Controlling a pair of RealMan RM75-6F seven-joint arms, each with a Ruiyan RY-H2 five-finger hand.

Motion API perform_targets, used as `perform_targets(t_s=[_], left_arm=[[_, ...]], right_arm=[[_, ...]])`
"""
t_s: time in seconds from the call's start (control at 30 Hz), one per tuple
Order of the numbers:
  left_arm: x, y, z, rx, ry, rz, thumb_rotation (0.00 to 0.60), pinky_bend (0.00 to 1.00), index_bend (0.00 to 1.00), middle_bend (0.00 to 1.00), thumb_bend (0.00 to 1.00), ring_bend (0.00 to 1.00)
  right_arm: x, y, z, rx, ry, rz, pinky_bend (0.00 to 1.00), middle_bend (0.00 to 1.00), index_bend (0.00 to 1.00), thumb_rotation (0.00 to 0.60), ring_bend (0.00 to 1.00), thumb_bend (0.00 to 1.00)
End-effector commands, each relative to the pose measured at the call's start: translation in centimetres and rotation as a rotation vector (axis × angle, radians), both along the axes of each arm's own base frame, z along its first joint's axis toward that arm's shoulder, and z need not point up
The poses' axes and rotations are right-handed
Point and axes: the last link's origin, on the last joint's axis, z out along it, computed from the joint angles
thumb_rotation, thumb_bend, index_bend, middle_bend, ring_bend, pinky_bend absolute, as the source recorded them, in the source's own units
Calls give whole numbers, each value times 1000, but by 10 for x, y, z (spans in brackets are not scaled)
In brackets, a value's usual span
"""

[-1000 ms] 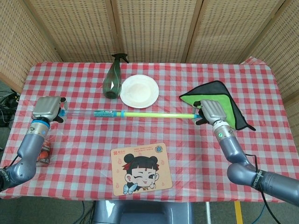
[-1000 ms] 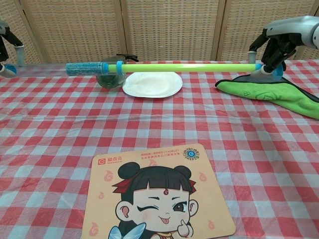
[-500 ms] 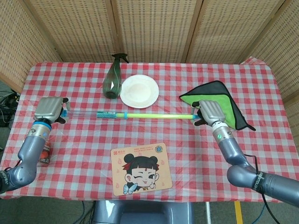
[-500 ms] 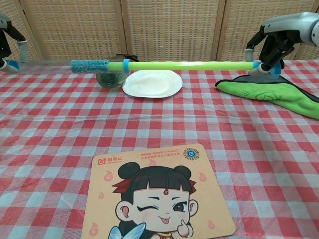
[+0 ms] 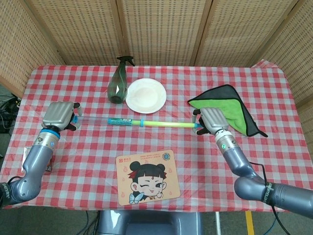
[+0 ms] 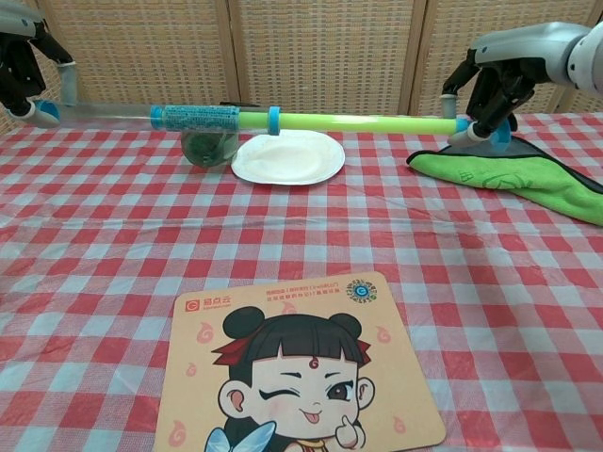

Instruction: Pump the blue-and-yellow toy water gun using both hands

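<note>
The left hand (image 5: pixel 59 115) and right hand (image 5: pixel 210 120) are gripping the water gun (image 5: pixel 142 123) ends above the checkered table (image 5: pixel 88 147); the mat (image 5: pixel 145 176) is lying between the two arms.

Both views are bright and evenly lit, with soft light that seems to fall from above. In the head view, shadows on the counter (image 5: pixel 161 134) are faint and short: a thin one hugs the rim of the white plate (image 5: pixel 146 95), and a small dark patch sits at the base of the green bottle (image 5: pixel 117 84). The wicker screen (image 5: pixel 161 29) behind is lit without hot spots. The head view is sharp across the frame. In the chest view, the cartoon mat (image 6: pixel 292 367) up close is crisp and shows a mild sheen, while the far edge of the cloth looks slightly softer. No strong glare or motion blur appears.
</note>
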Motion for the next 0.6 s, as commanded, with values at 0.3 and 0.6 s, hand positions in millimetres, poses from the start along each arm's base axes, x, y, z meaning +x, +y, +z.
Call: perform_targets(t_s=[0.3,0.6], left_arm=[[19,6,-11,-8,-6,-5,600,660,611,882,367,793],[29,7,-22,-29,-11,-11,600,660,612,881,367,793]], right_arm=[[16,7,-14,36,1,35,675,1000,829,600,1000,497],[25,9,-24,53,1,58,675,1000,829,600,1000,497]])
